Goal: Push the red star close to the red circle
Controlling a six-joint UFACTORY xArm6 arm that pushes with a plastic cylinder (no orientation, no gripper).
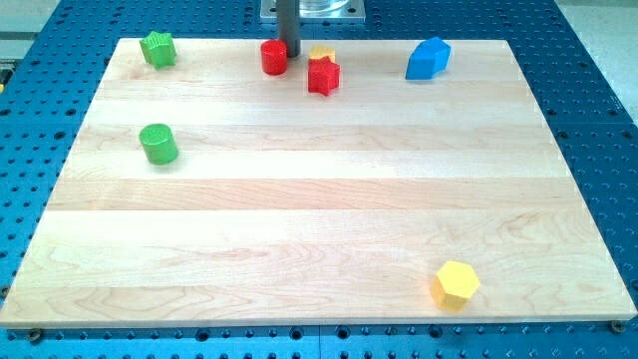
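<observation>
My rod comes down from the view's top centre; my tip (292, 53) sits at the top edge of the wooden board (299, 209), just at the right side of the red circle (273, 57), touching or nearly so, can't tell which. No fingers on this rig, just the plain rod, so nothing is held.

Red star (323, 76) lies near the red circle, to its lower right, w/ a small gap between them. My tip is up-left of the star, approx. between the two red blocks but closer to the circle. Right behind the star, toward the view's top, a yellow block (321, 52) peeks out, mostly hidden, shape unclear.

Other blocks: green star (158, 48) at top-left corner; green cylinder (159, 144) on the left side, well below it; blue block (428, 59) top right, shape not clear; yellow hexagon (457, 285) near bottom-right corner, well apart from the rest. Board rests on a blue perforated table (598, 120).
</observation>
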